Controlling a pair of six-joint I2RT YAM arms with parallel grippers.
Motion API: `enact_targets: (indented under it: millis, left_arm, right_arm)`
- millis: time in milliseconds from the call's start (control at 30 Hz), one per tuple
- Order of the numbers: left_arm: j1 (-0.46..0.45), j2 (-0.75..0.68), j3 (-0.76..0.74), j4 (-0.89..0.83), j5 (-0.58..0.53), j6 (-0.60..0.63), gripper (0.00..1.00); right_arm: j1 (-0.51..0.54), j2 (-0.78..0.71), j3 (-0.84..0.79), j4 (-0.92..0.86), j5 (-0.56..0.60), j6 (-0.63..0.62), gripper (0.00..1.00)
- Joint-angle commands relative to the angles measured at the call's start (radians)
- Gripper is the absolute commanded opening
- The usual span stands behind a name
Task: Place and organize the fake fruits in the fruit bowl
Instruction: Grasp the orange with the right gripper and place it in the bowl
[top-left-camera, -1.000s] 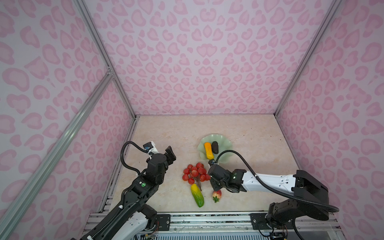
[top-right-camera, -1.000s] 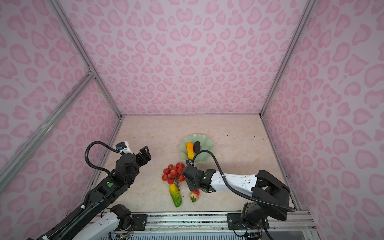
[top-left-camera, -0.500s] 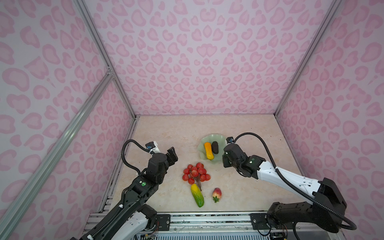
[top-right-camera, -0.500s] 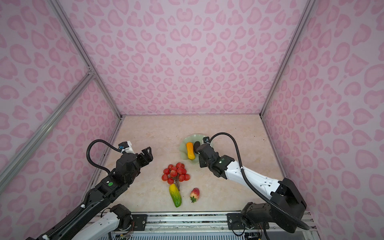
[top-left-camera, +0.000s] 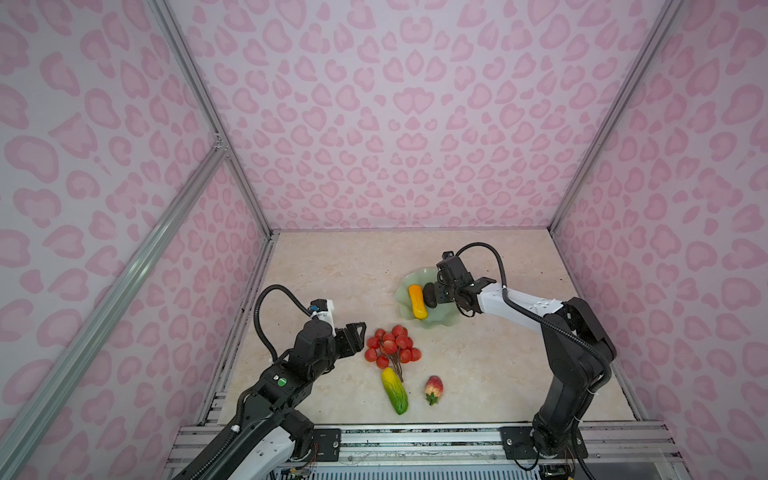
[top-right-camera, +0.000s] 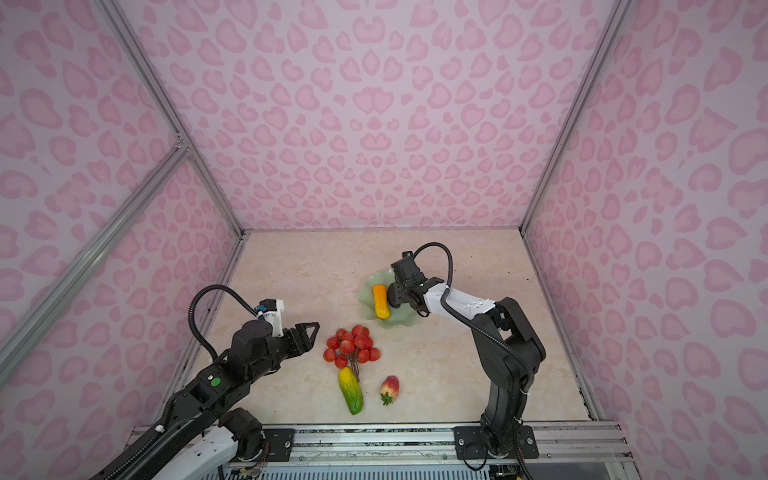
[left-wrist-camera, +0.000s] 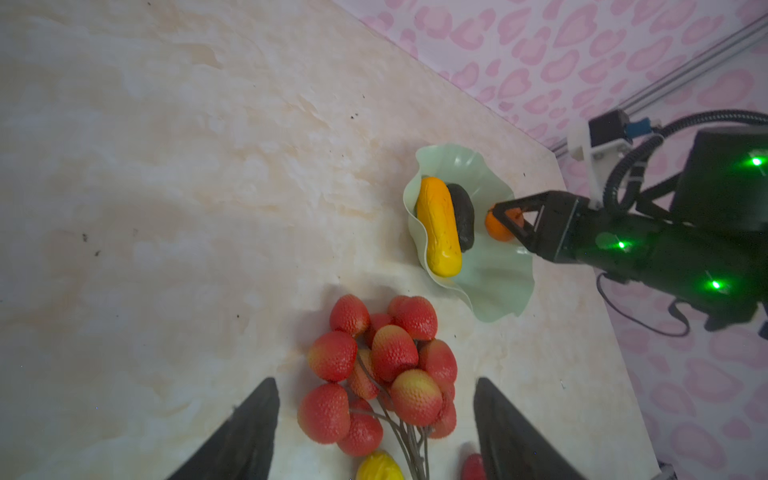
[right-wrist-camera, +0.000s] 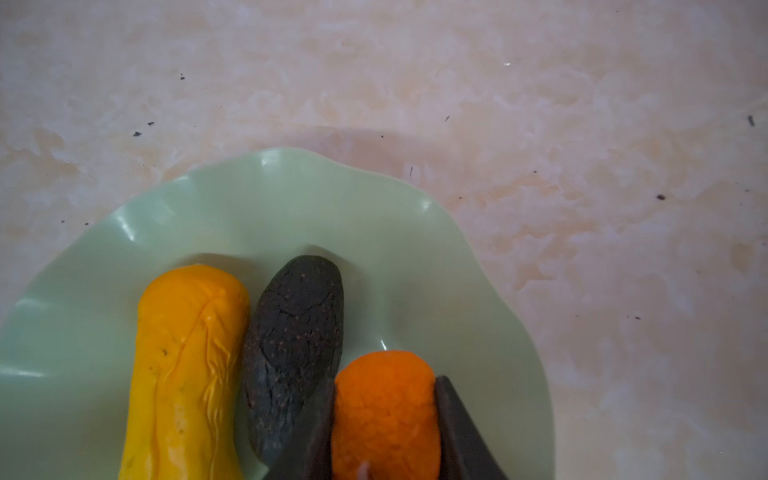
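My right gripper (right-wrist-camera: 386, 382) is shut on the small orange (right-wrist-camera: 384, 411), holding it low inside the pale green fruit bowl (right-wrist-camera: 291, 199) right beside the dark avocado (right-wrist-camera: 295, 340). The yellow-orange oblong (right-wrist-camera: 187, 365) lies against the avocado's other side. In both top views the orange is hidden by the right gripper (top-left-camera: 442, 291). On the table in front lie the red berry cluster (top-left-camera: 392, 347), the yellow-green oblong (top-left-camera: 395, 390) and the strawberry (top-left-camera: 433, 387). My left gripper (top-left-camera: 359, 332) hovers open just left of the cluster, its fingers (left-wrist-camera: 253, 424) apart and pointing toward the berries (left-wrist-camera: 390, 365).
Pink patterned walls close the marble table on three sides, with a metal rail (top-left-camera: 415, 440) along the front. The bowl's wavy rim (top-left-camera: 432, 324) stands close behind the berry cluster. The right arm's link (top-left-camera: 523, 307) stretches over the table to the bowl's right.
The right arm has swung from the front fruits back to the bowl, carrying the orange. The left gripper has edged toward the berry cluster and its jaws have narrowed somewhat.
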Motion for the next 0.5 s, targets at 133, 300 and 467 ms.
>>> enact_targets:
  millis: [133, 300, 467]
  left_arm:
    - [-0.115, -0.05, -0.041, -0.132, 0.115, -0.034, 0.73]
    - [-0.219, -0.055, -0.065, -0.187, 0.115, -0.075, 0.71]
    - [-0.344, -0.038, -0.096, -0.182, 0.074, -0.124, 0.71]
  right_arm:
    - [-0.002, 0.013, 0.024, 0.016, 0.013, 0.001, 0.62]
    - [-0.004, -0.116, -0.028, 0.063, 0.059, 0.004, 0.75]
    - [-0.003, -0.277, -0.146, 0.136, 0.109, 0.029, 0.86]
